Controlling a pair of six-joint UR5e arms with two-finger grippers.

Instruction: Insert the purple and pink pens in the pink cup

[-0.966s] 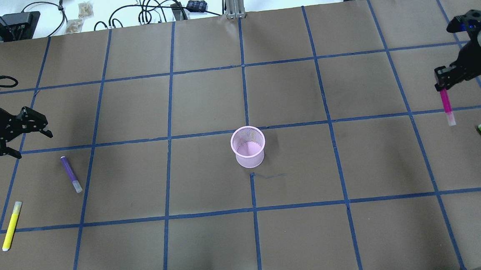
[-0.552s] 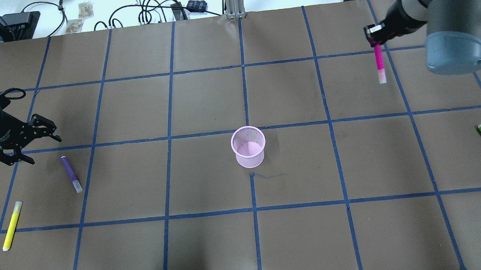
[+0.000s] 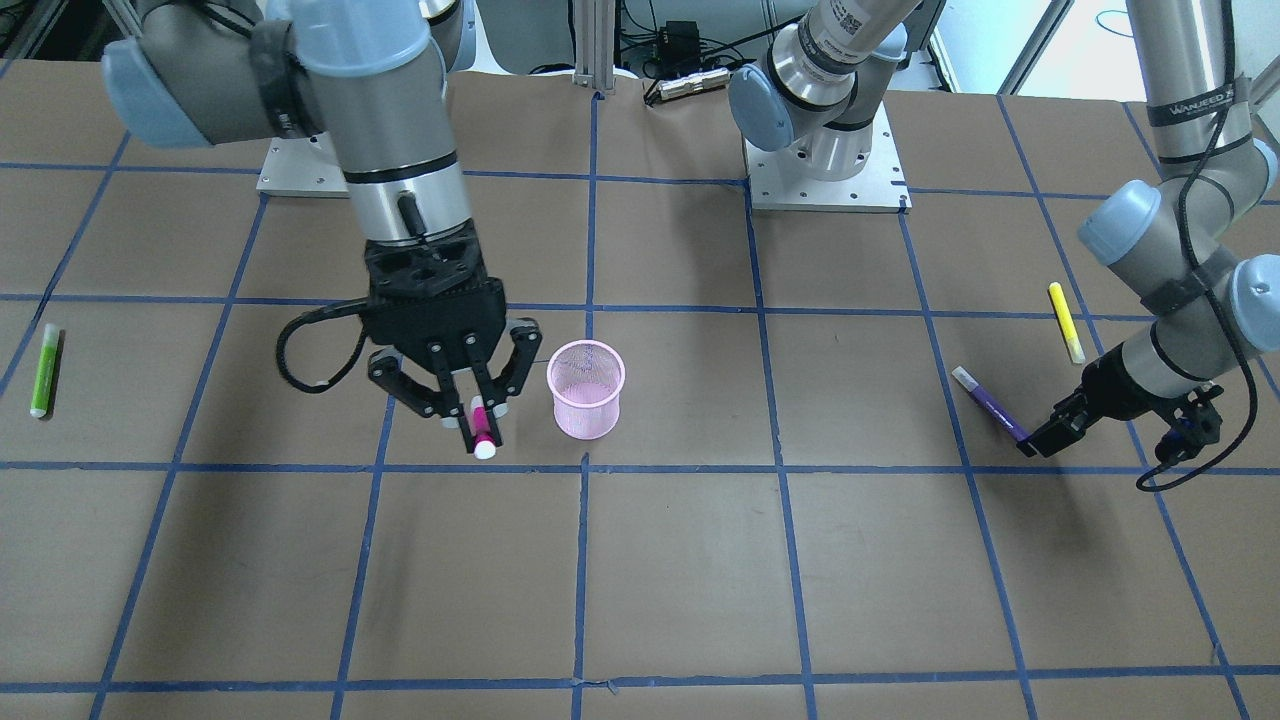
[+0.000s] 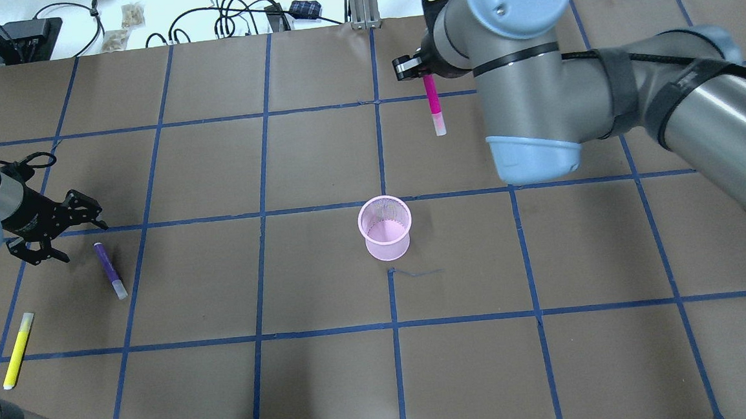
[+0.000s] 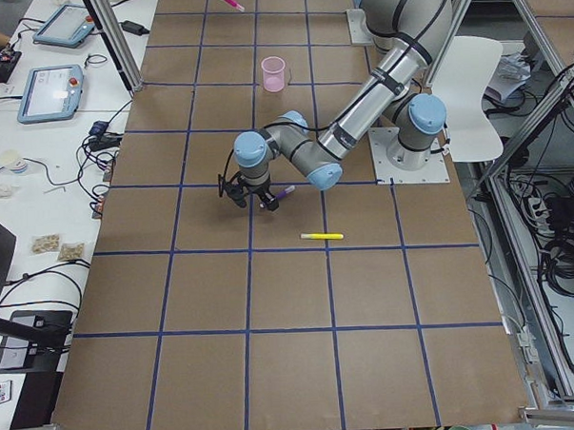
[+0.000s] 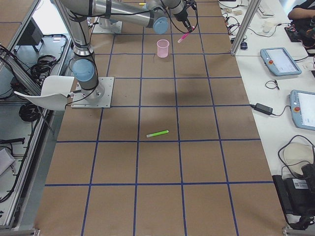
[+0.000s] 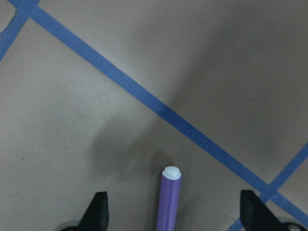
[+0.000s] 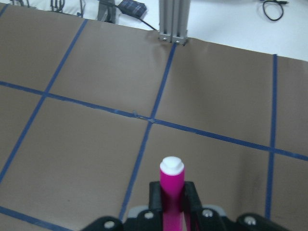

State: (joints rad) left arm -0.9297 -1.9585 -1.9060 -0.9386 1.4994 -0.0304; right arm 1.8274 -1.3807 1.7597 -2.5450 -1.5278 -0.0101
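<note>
Extended right arm (image 4: 599, 92) reached toward the middle, right gripper (image 3: 478, 428) raised and pointing down, fingers clamped on pink pen (image 4: 433, 105). Folded left arm (image 3: 1170, 240) stayed out at its side, left gripper (image 4: 83, 242) held low, fingers spread wide.

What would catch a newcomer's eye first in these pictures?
The right gripper is shut on the pink pen, holding it in the air, white tip down, near the central pink mesh cup but not in it. Off to one side, the open left gripper straddles the purple pen, which lies flat. A yellow pen and a green pen lie untouched toward opposite ends.
</note>
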